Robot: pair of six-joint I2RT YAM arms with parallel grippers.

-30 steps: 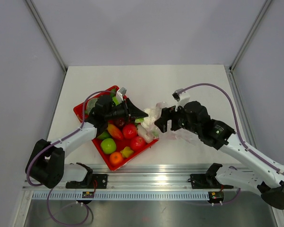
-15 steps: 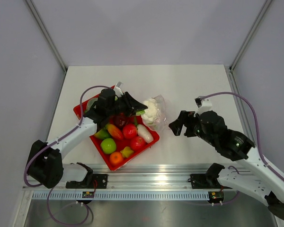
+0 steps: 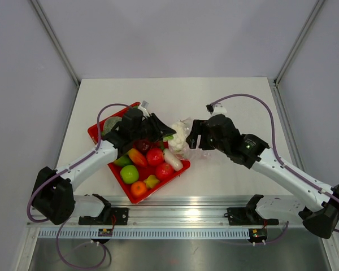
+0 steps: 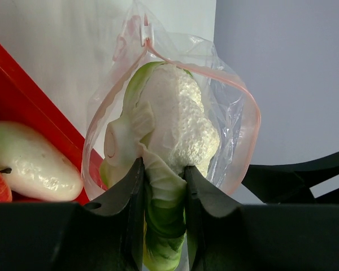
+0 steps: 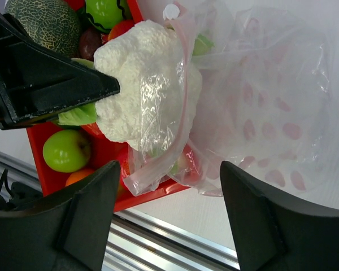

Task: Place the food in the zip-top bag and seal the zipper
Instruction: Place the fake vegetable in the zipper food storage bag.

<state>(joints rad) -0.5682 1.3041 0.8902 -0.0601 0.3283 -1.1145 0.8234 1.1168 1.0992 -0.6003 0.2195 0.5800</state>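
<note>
Left fingers [image 3: 161, 129] clamp the green stalk of a toy cauliflower [image 4: 181, 124]. Its white head is pushed just beyond their tips into the mouth of the zip-top bag [image 5: 271, 101], whose zipper [image 4: 226, 78] loops open around it. Right fingers [image 3: 196, 135] stand spread wide and grip nothing. The bag hangs in the air before them, apparently so they can pinch the film and steady it for loading. More food [image 3: 152, 158] waits on the red tray [image 3: 99, 132] beneath the left fingers.
</note>
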